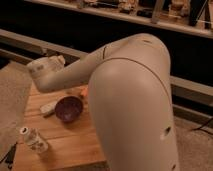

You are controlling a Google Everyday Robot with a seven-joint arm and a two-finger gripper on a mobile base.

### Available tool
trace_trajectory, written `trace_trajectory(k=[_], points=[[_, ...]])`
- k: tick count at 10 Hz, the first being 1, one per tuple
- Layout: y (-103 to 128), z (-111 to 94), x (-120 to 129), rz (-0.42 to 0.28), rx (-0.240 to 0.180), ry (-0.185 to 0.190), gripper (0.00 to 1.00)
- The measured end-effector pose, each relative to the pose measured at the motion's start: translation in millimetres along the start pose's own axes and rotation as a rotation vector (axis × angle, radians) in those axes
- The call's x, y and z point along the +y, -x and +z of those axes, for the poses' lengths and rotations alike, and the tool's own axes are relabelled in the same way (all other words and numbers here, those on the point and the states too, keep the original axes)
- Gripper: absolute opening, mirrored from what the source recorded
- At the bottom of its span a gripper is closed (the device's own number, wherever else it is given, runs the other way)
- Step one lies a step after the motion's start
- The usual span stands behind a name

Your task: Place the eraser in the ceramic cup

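The small dark eraser and off-white ceramic cup are hidden, perhaps behind the bulky pale robot arm (130, 100). Likely light and stiff, the eraser suits a pinch across its narrow sides. The gripper (46, 69) hovers over the wooden table (65, 145) at its far-left corner; whether it is released or clenched cannot be told.

It looks like a lab or workshop. A wooden table (70, 146) stands on carpet (12, 102), below a cluttered shelf (125, 7). The gripper is in view at the end of the robot's arm (130, 100).

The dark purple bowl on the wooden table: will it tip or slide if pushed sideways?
The dark purple bowl looks low and wide, so it would probably slide, not tip. Pushed toward the whitish-grey block beside it, it would likely knock that. The gripper is in view; the arm's end hovers beyond the bowl.
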Motion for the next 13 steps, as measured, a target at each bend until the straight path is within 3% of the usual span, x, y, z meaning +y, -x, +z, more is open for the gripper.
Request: trace_trajectory(k=[6, 8, 11, 13], points=[[-0.1, 0.3, 0.2, 0.001, 0.0, 0.002, 0.12], [-9.4, 5.6, 1.1, -0.01, 0.022, 0.019, 0.12], [-36.2, 20.1, -7.9, -0.135, 0.083, 0.062, 0.12], [-35.8, 28.0, -18.2, -0.158, 0.084, 0.09, 0.12]])
